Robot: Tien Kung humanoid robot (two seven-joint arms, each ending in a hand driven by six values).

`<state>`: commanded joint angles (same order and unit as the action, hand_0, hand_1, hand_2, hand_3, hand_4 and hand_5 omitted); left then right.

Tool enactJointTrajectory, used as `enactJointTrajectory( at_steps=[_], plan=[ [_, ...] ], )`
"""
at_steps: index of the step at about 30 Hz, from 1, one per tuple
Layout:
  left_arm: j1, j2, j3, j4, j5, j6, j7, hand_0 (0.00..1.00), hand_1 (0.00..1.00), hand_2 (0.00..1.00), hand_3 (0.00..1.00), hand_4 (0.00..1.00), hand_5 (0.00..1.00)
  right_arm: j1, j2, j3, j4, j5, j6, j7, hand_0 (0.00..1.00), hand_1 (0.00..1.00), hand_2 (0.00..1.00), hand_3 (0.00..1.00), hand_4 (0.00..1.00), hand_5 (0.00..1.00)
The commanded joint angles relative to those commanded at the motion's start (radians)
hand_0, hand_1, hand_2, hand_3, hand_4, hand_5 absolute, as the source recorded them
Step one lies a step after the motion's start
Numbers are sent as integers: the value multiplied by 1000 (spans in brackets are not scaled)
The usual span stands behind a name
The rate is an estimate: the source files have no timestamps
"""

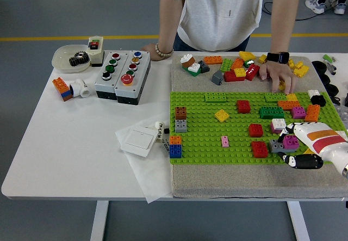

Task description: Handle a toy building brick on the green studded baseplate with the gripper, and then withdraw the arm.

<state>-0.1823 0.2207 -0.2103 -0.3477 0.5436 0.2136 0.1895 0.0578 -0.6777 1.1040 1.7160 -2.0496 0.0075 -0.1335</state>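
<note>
A magenta brick point(291, 141) is sitting near the right front edge of the green baseplate point(212, 135), with the right hand point(311, 146) drawing away from it, fingers apart. The baseplate is lying on a grey felt mat point(239, 178) covering the right half of the white table point(70, 143). A person's hand point(277, 76) is resting among loose bricks point(234, 67) at the mat's far edge. A grey floor with a yellow line point(76, 37) is showing beyond.

Button box point(122, 76) left of baseplate point(212, 137); loose bricks point(234, 67) behind it; wall switch point(135, 140) at its near-left.
</note>
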Motion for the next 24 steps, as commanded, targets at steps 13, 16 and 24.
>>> enactJointTrajectory(
  at_steps=[13, 16, 24],
  plan=[
    [5, -2, -6, -1, 10, -2, 4, 731, 747, 772, 598, 618, 645, 0, 29, -45, -36, 332, -403, 147, 767, 755, 789, 791, 946, 547],
    [4, -2, -7, -1, 13, -3, 5, 731, 747, 772, 598, 618, 645, 7, 33, -40, -36, 456, -436, 227, 767, 755, 789, 791, 946, 547],
    [4, -1, -3, 0, 5, -2, 2, 731, 747, 772, 598, 619, 646, 40, 67, -15, -76, 794, -383, 452, 857, 823, 857, 891, 998, 950]
  ],
)
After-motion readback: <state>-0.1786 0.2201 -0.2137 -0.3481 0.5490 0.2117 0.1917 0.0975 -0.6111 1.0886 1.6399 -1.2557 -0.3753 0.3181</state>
